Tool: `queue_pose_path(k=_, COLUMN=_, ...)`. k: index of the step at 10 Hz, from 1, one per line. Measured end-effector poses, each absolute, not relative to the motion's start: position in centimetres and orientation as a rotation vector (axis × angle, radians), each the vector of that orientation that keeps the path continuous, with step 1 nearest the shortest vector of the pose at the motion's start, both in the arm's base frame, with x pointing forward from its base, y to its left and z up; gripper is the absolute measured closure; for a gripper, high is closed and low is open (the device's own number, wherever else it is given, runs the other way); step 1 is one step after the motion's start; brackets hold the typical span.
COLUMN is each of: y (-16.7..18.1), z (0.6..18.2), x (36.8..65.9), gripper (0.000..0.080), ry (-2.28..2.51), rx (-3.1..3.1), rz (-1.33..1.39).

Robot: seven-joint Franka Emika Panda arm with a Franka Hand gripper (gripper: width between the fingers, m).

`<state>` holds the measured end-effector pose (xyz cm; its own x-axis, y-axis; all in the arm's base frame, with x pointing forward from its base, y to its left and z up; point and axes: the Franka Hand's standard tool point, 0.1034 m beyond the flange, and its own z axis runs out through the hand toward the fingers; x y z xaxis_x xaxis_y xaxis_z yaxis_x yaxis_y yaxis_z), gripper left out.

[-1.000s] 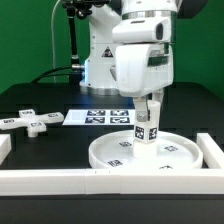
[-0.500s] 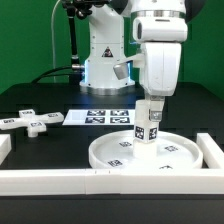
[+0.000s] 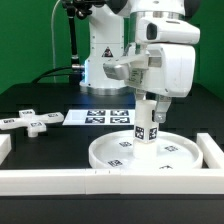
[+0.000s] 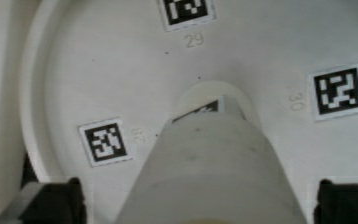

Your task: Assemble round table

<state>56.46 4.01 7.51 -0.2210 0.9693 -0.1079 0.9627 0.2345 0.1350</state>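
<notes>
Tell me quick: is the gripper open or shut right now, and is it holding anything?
Gripper: open. Its fingers stand on either side of the upright leg on the disc, with gaps showing, so nothing is held.

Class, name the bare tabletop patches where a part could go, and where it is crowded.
Bare table lies between the cross-shaped piece, the disc and the front border bar; more behind the cross-shaped piece. Crowded: the disc, where the leg stands under the open gripper.
</notes>
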Motion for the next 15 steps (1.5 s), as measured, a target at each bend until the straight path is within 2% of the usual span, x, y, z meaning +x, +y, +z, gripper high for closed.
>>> queue_pose_path(k=1, y=4.00, z=7.48, x=56.46, gripper=0.0160, ry=2.327, rx=1.850, rz=0.058)
queue_pose_path(k=2, y=3.98, z=7.47, x=56.45, gripper=0.0321, ry=2.327, rx=1.851, rz=0.057)
queue_pose_path(k=3, y=3.86, z=7.29, x=56.10, gripper=0.0383, ry=2.332, rx=1.857, rz=0.039)
queue_pose_path(k=7, y=3.84, z=7.27, x=56.07, gripper=0.0384, ry=2.286, rx=1.917, rz=0.043)
queue_pose_path(k=11, y=3.79, z=7.19, x=55.82, gripper=0.0386, ry=1.837, rx=2.405, rz=0.032)
queue_pose_path(k=15, y=3.93, z=7.14, x=56.01, gripper=0.0386, ry=1.532, rx=2.614, rz=0.079)
